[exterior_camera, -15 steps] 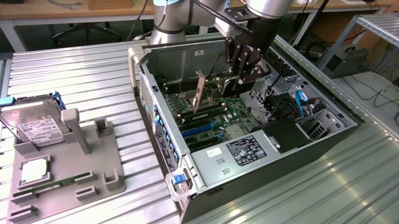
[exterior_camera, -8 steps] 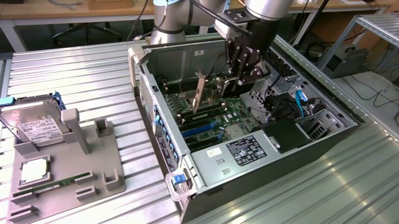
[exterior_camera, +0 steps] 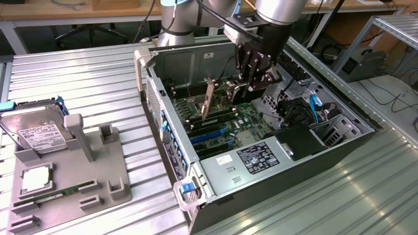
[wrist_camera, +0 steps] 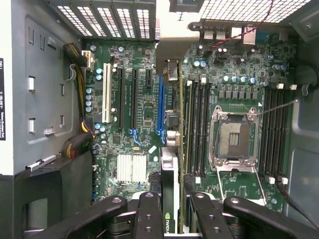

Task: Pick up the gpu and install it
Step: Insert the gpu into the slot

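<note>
Fingers (wrist_camera: 149,214) of my dark gripper (exterior_camera: 251,87) are pinched narrow on the gpu (wrist_camera: 169,194), a thin flat black card with a silver end bracket. I hold it on edge inside the open black-and-silver computer tower (exterior_camera: 339,142), which lies on its side. The card hangs over the green motherboard (wrist_camera: 134,129), running alongside a long blue expansion slot (wrist_camera: 160,109) and beside rows of black memory slots (wrist_camera: 197,124). The square silver processor socket (wrist_camera: 234,134) sits beyond those rows. The bracket end (wrist_camera: 172,45) points at the vented silver covers (wrist_camera: 104,20) in the tower's rear wall. Whether the card's lower edge meets the slot or hangs just above it, I cannot tell.

The tower takes up the ribbed grey metal bench (exterior_camera: 85,73) toward the exterior view's right, with its grey power supply box with a black label (exterior_camera: 261,156) at the near end. Well apart, by the bench's edge at the exterior view's left, sits a grey moulded fixture tray (exterior_camera: 107,191). It carries a silver hard drive with a white label (exterior_camera: 39,132) propped at its far end, a square silver chip (exterior_camera: 36,178), and a narrow green memory stick (exterior_camera: 56,192) near its front edge.
</note>
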`<state>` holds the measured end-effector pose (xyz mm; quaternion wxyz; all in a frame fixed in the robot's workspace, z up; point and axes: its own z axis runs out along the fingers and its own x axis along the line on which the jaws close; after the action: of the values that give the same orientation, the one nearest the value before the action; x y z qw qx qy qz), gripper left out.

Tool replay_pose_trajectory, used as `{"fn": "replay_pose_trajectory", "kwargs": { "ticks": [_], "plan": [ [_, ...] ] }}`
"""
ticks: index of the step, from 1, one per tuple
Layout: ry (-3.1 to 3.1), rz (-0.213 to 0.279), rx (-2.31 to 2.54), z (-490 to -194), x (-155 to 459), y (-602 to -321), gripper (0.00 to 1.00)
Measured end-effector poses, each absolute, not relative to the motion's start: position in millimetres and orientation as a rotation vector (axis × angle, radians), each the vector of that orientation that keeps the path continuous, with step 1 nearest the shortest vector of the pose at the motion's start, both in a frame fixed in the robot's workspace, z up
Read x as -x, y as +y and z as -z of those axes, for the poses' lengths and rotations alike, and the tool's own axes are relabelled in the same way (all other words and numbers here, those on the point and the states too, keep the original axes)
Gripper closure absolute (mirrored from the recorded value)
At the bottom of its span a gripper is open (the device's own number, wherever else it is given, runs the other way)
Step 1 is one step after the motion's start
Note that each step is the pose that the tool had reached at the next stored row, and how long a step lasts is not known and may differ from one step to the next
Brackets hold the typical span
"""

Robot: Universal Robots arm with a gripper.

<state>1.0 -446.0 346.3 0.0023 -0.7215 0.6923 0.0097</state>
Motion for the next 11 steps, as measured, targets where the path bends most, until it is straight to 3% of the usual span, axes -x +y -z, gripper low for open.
{"fn": "replay_pose_trajectory", "kwargs": {
  "ticks": [11],
  "plan": [
    [2.172,-0.031,2.263,-346.1,-1.0,-445.9,0.73]
  ]
}}
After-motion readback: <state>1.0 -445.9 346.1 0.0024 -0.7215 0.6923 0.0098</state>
